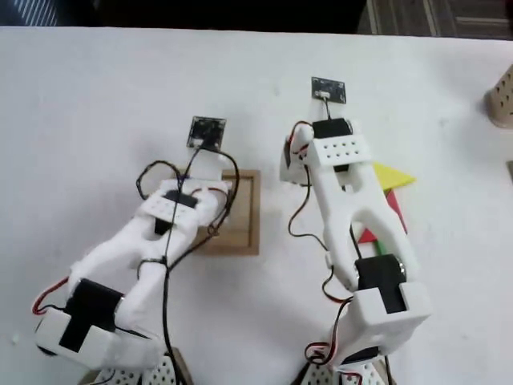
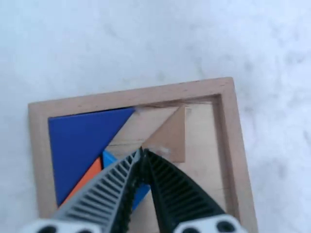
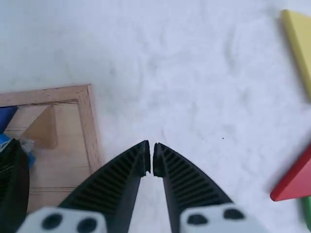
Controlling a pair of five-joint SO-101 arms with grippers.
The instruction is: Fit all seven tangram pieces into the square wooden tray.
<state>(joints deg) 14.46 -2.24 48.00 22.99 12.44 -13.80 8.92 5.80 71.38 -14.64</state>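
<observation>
1. Left side: the wooden tray point(image 2: 131, 94) lies flat on the white table point(image 1: 96, 120), under the left arm.
2. Tray contents: a large blue triangle point(image 2: 82, 141), an orange piece point(image 2: 87, 177) and a small blue piece point(image 2: 109, 159) sit together. A tan triangle point(image 2: 170, 138) lies beside them, with bare floor along the far wall.
3. Left gripper point(image 2: 143, 156): jaws pressed together with nothing between them. The tips are low over the tray at the tan triangle's edge; contact cannot be confirmed.
4. Right gripper point(image 3: 150, 158): jaws closed to a hairline, empty, over bare table just beside the tray's outer rim.
5. Right side: a yellow piece point(image 3: 297, 46), a red piece point(image 3: 296, 179) and a green sliver point(image 3: 308, 211) lie loose, apart from the tray.
6. Assessment: the job looks roughly half done. The step in hand appears to be nudging the tan triangle home.
7. Next move: the right jaws must open, reach a loose piece and carry it to the bare corner. Its angle must match the gap.
</observation>
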